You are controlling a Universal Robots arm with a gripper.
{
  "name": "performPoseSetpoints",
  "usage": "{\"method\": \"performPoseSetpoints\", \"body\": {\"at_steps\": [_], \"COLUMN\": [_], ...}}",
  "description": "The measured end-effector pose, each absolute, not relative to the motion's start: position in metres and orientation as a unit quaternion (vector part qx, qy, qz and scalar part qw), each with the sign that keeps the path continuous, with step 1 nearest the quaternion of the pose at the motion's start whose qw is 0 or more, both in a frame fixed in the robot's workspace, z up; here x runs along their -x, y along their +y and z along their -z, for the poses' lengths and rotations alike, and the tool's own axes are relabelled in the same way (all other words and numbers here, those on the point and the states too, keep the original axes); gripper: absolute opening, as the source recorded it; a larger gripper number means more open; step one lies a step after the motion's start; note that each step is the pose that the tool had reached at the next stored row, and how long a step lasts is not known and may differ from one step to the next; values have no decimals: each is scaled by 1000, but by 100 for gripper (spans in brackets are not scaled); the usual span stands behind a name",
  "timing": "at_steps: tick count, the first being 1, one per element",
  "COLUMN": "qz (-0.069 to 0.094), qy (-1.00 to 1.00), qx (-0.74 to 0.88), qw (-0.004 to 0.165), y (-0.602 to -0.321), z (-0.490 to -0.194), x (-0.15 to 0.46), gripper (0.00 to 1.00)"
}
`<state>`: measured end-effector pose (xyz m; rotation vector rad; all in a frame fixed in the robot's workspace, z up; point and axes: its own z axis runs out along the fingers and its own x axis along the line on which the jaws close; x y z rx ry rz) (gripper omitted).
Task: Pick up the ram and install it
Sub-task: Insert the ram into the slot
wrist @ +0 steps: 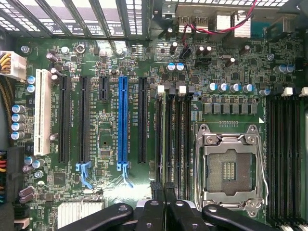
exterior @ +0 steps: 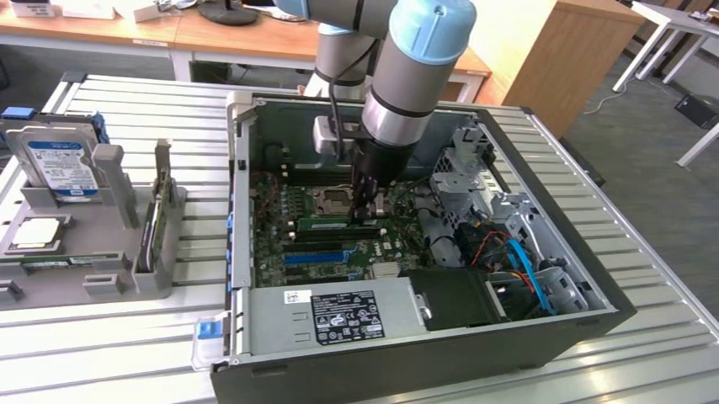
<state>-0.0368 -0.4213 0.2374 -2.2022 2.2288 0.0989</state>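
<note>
looks like install step, seating phase. long thin green ram stick (exterior: 332,225) lies along memory slot inside open black pc case (exterior: 427,370). black gripper (exterior: 365,210) has fingers pressed together, tips at stick's end, contact unclear. seating imo wants straight-down push, stick square in slot. exterior view gives stick plus grey parts tray (exterior: 50,296). wrist view gives slot row (wrist: 169,139), white latches (wrist: 161,88), empty silver cpu socket (wrist: 230,168).

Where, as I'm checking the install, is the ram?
In the exterior view the ram sits slotted into the motherboard beside the processor socket, the gripper at its end on that view's right.
</note>
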Motion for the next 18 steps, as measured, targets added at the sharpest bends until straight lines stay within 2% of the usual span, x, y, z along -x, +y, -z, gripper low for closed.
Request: {"method": "performPoseSetpoints", "body": {"at_steps": [18], "qz": [-32], "qy": [711], "qx": [702], "qw": [3], "y": [-423], "z": [-237], "x": [37], "gripper": [12]}}
